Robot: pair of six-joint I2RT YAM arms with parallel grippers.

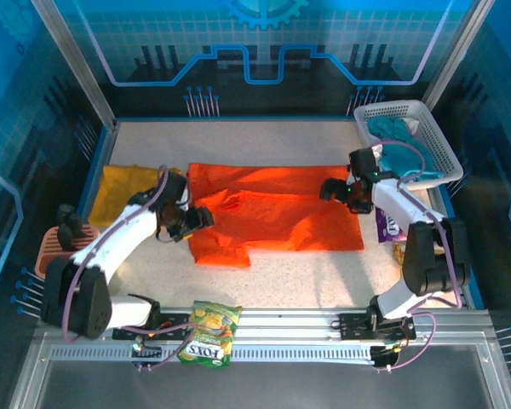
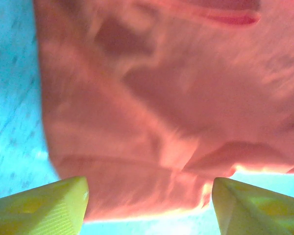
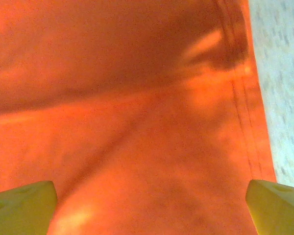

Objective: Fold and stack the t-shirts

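Note:
The bright orange t-shirt [image 1: 272, 213] lies spread across the middle of the table, rumpled at its left part. The mustard-yellow t-shirt [image 1: 122, 189] lies folded at the far left. My left gripper [image 1: 198, 221] hovers at the orange shirt's left edge. In the left wrist view it [image 2: 149, 208] is open, its yellow fingertips [image 2: 49, 210] wide apart over the shirt's hem [image 2: 152, 196], pinching nothing. My right gripper [image 1: 334, 189] is over the shirt's right part. In the right wrist view it [image 3: 149, 210] is open above flat orange cloth [image 3: 137, 122], with the seamed edge [image 3: 247, 112] to the right.
A white basket [image 1: 432, 128] holding teal cloth stands at the back right. A purple packet [image 1: 387, 226] lies right of the orange shirt. A snack bag [image 1: 209, 332] rests on the front rail. A salmon ribbed object [image 1: 54, 247] sits at the left edge.

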